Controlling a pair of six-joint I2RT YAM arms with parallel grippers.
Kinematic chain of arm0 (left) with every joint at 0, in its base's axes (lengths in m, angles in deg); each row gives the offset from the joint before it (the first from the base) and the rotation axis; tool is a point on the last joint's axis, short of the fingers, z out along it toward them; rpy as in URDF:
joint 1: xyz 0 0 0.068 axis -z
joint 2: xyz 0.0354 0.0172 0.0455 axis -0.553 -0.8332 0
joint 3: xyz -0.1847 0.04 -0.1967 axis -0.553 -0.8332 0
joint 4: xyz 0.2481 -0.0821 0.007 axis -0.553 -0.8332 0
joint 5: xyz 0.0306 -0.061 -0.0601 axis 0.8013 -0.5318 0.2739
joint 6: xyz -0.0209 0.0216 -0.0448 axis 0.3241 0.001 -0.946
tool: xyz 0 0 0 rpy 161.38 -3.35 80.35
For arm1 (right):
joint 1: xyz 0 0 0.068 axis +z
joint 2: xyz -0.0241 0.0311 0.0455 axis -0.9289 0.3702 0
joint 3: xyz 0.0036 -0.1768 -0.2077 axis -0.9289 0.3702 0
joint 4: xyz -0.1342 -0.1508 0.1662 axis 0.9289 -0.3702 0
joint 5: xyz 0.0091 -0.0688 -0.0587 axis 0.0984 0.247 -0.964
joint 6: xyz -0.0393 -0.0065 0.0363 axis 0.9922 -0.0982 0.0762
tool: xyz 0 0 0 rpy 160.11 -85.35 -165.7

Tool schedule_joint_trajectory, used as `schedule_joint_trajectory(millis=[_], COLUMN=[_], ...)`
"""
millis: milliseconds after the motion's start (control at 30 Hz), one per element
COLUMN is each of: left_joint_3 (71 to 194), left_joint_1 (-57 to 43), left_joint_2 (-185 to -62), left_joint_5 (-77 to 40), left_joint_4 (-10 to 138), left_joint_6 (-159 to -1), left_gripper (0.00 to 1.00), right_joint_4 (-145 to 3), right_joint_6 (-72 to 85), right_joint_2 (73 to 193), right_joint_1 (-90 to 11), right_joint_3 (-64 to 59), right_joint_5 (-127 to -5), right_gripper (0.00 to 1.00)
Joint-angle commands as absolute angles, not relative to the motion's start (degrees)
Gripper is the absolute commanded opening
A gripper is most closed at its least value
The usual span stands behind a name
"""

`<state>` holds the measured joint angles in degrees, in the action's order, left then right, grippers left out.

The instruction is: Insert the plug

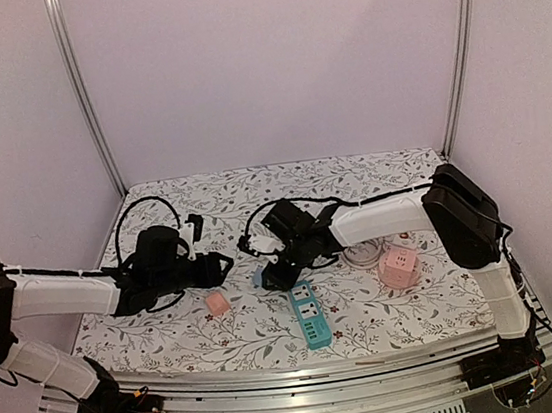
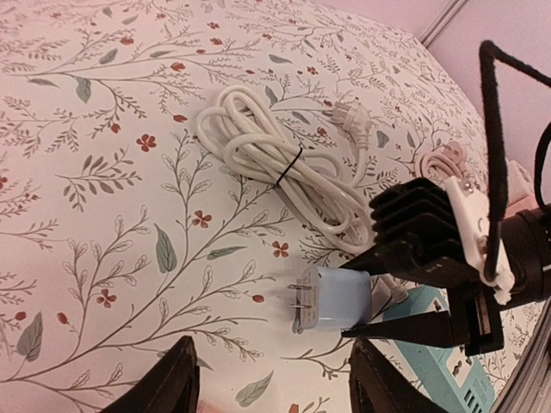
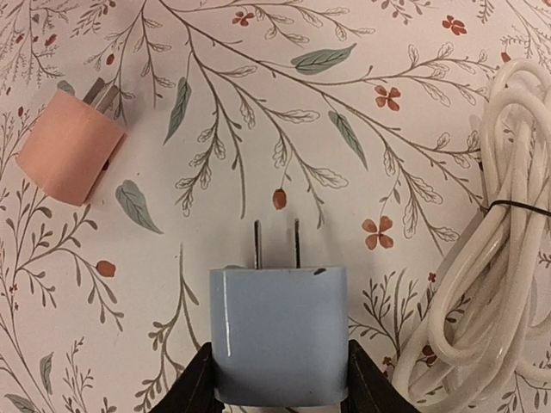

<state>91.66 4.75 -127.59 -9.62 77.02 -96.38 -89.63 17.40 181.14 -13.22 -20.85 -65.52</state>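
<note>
Alignment is our step: overhead, our right claw (image 1: 268, 278) grips the blue plug (image 1: 256, 279) just beside the power strip (image 1: 310, 315). Left wrist: our left claw (image 2: 275, 344) gapes empty before it. Right wrist: prongs (image 3: 275, 245) jut forward; next we should pass the plug to our left claw.

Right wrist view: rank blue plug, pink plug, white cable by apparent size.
1. white cable, partly cut off by the frame
2. blue plug, nearest the camera, so its lead over pink is unsure
3. pink plug
</note>
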Motion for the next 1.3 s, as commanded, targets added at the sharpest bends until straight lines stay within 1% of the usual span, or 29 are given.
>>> schedule_joint_trajectory(millis=[0, 200, 267, 333, 400, 500, 633, 767, 867, 967, 1267], left_joint_3=[90.41, 89.59, 89.24, 88.72, 88.05, 87.72, 88.96, 92.10, 93.27, 94.88, 99.26], left_joint_1=[4.22, 4.31, 4.39, 4.61, 4.94, 5.43, 5.62, 6.03, 7.24, 8.70, 11.91], left_joint_2=[-125.37, -123.04, -122.26, -121.50, -120.69, -120.50, -121.68, -124.62, -126.53, -127.71, -128.43], left_joint_5=[-7.59, -7.73, -8.38, -9.72, -12.91, -16.78, -19.83, -26.54, -33.31, -37.34, -41.82], left_joint_4=[75.74, 75.50, 75.80, 77.00, 78.90, 81.83, 83.19, 83.58, 86.87, 88.79, 89.48], left_joint_6=[-95.69, -95.05, -94.81, -94.59, -94.28, -93.89, -95.56, -98.02, -100.03, -101.63, -106.55], left_gripper=[0.62, 0.73, 0.78, 0.86, 0.89, 0.90, 0.90, 0.79, 0.76, 0.73, 0.67], right_joint_4=[-88.76, -88.20, -87.60, -86.98, -86.15, -84.36, -82.59, -80.40, -78.44, -77.44, -76.75], right_joint_6=[19.05, 20.92, 21.33, 21.55, 21.50, 20.77, 20.26, 20.70, 22.19, 23.50, 24.53], right_joint_2=[172.92, 164.42, 161.34, 158.84, 155.91, 151.69, 146.71, 141.85, 138.98, 136.88, 134.78], right_joint_1=[-12.85, -12.86, -12.90, -12.87, -12.90, -12.70, -12.39, -11.58, -10.15, -9.04, -7.38], right_joint_3=[-17.69, -12.56, -9.89, -7.22, -4.50, -0.05, 5.66, 10.10, 12.48, 13.73, 14.54], right_joint_5=[-67.27, -69.20, -70.56, -72.00, -72.35, -72.56, -75.61, -76.38, -76.24, -76.87, -79.94], right_gripper=[0.14, 0.12, 0.11, 0.10, 0.08, 0.08, 0.08, 0.08, 0.08, 0.08, 0.09])
